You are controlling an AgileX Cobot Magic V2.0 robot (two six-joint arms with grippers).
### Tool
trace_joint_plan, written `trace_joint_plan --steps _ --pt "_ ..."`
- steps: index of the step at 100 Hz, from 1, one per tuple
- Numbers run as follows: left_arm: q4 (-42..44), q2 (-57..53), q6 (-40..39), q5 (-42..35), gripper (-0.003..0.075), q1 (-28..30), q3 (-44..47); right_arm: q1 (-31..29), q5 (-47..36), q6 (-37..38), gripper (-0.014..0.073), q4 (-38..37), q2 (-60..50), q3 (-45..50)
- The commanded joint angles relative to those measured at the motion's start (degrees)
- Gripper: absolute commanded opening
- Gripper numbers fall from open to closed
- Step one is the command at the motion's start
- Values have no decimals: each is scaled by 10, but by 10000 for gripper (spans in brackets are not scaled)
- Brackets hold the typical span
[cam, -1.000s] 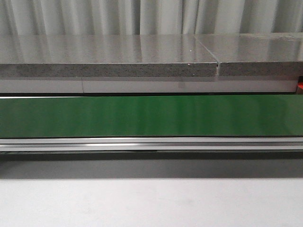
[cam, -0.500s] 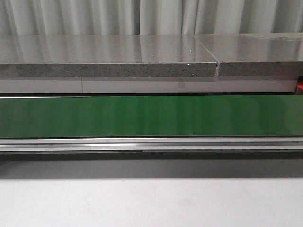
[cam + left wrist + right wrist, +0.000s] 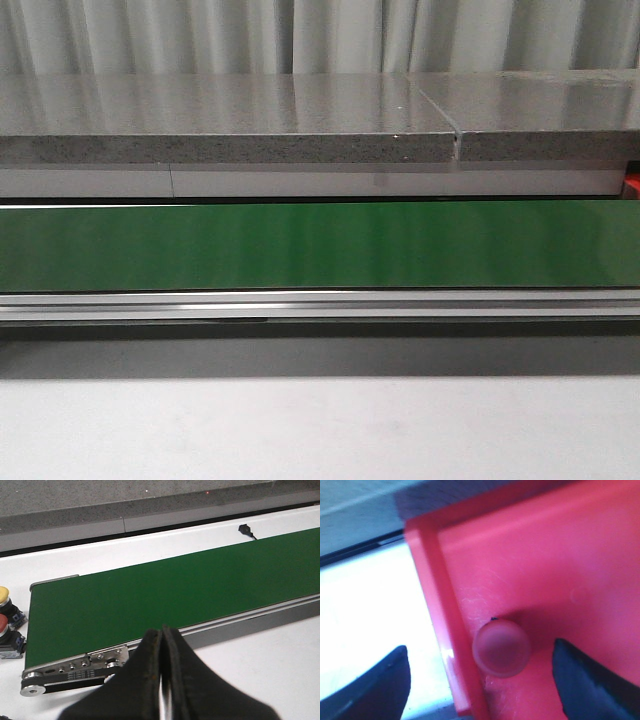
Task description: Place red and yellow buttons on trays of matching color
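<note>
In the right wrist view a red button (image 3: pixel 501 647) sits inside the red tray (image 3: pixel 560 555), close to its corner wall. My right gripper (image 3: pixel 480 652) hangs open above it, one finger over the white table and the other over the tray floor, touching nothing. The left wrist view shows a yellow button (image 3: pixel 4 596) and another red button (image 3: pixel 3 626) standing on the white table beside the end of the green belt (image 3: pixel 165 590). My left gripper (image 3: pixel 162 632) is shut and empty, near the belt's front rail. The yellow tray is out of view.
The green conveyor belt (image 3: pixel 320 245) runs across the front view, with a grey stone counter (image 3: pixel 230 120) behind it and white table (image 3: pixel 320 430) in front. A sliver of red (image 3: pixel 633 184) shows at the far right. A small black plug (image 3: pixel 245 529) lies beyond the belt.
A thin dark shadow under the conveyor's front rail has shortened toward the left. Nothing else differs in the front view.
</note>
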Motion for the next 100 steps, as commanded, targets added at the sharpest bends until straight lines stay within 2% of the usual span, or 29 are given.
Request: trace_joint_plan --steps 1,11,20,33,47,55,67,100 --pt "-10 4 -4 -44 -21 -4 -15 26 -16 -8 581 -50 -62 -5" --pt "-10 4 -4 -44 -21 -4 -15 55 -19 -8 540 -74 -89 13" --pt "-10 4 -4 -44 -21 -4 -15 75 -19 -8 425 -77 -116 33" --pt "-10 4 -4 -44 -21 -4 -15 98 -22 -8 198 -77 -159 74" --pt "-10 4 -4 -44 -21 -4 -15 120 -33 -8 52 -77 -213 126" --pt "-10 4 -4 -44 -21 -4 -15 133 -45 -8 1 -73 -248 157" --pt "-10 4 -4 -44 -21 -4 -15 154 -55 -8 -38 -68 -302 200" --pt "-10 4 -4 -44 -21 -4 -15 211 -60 -8 -38 -40 -444 302"
